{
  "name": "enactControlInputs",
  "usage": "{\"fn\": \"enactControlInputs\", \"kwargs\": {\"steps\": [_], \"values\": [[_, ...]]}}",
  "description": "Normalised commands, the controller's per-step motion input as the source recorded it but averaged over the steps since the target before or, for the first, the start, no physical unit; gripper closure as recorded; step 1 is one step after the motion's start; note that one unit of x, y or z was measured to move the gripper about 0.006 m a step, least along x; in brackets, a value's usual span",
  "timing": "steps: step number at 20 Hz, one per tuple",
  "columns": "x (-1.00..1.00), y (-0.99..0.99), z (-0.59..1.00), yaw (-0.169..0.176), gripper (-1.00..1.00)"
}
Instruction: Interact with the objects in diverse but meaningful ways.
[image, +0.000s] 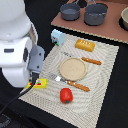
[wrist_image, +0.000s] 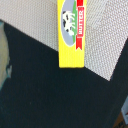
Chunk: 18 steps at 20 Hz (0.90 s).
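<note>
A: On the woven placemat (image: 100, 70), near its corner at the exterior view's left, lies the flat yellow packet (image: 40, 83), partly hanging over the mat's edge onto the dark worktop (image: 115, 107).

B: Confirmed from the wrist view. The yellow packet (wrist_image: 71, 33) shows red print, the word "BUTTER" and a cow picture; one end sits past the mat edge.

A: Arm position?

B: White arm body (image: 17, 45) fills the exterior view's left, directly over the packet. Jaws are hidden in both views; cannot tell whether they are apart or together.

A: Other items?

B: Red round fruit (image: 66, 95) on the mat, near the packet. Round plate (image: 73, 68) at the mat's middle, orange-handled knife (image: 75, 85) and fork (image: 90, 60) either side. Golden-orange bread loaf (image: 85, 45) and pale blue-white carton (image: 58, 36) at the mat's far edge. Two grey pots (image: 82, 12) on the brown board (image: 100, 30) beyond.
</note>
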Motion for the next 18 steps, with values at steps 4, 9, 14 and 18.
{"fn": "enactControlInputs", "kwargs": {"steps": [4, 9, 14, 18], "values": [[0.08, -0.17, -0.53, -0.027, -1.00], [0.00, -0.08, -0.40, 0.000, -1.00], [0.01, 0.00, -0.35, 0.000, -1.00], [0.09, 0.00, -0.37, 0.000, -1.00]]}}
